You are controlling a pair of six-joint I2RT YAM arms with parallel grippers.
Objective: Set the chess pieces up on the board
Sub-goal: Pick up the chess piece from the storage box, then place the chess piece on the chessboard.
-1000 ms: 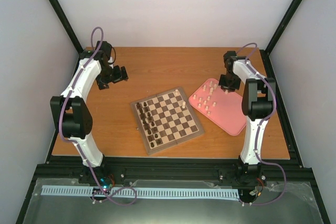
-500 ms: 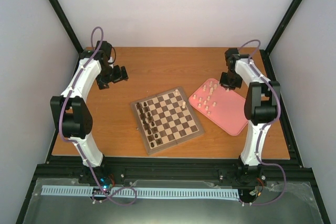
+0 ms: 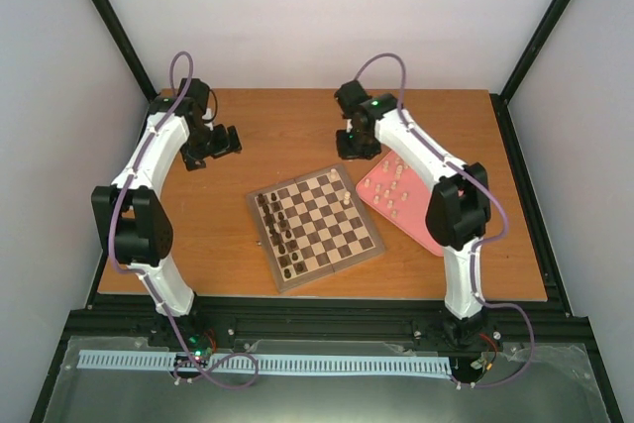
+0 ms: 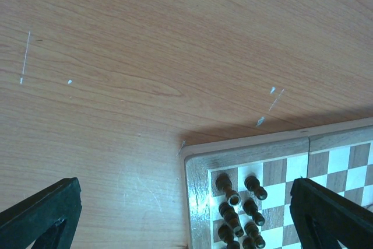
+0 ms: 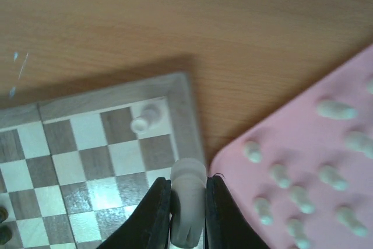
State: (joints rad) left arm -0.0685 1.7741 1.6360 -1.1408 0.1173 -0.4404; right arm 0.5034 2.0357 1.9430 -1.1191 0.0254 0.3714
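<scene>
While the right claw (image 5: 186, 225) pinches one pale chess piece (image 5: 188, 185) above the far right corner of the board (image 5: 185, 103), beside the pink tray (image 5: 233, 173) of pale pieces (image 5: 335, 109), the left claw (image 3: 226, 139) hangs wide open over the surface (image 4: 145, 39) near its far left corner.

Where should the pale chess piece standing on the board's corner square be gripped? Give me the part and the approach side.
Take the pale chess piece by its narrow upper body, coming straight down from above. It seems to stand upright, alone on the corner square of the chessboard, so fingers could likely close on either side without touching anything.
</scene>
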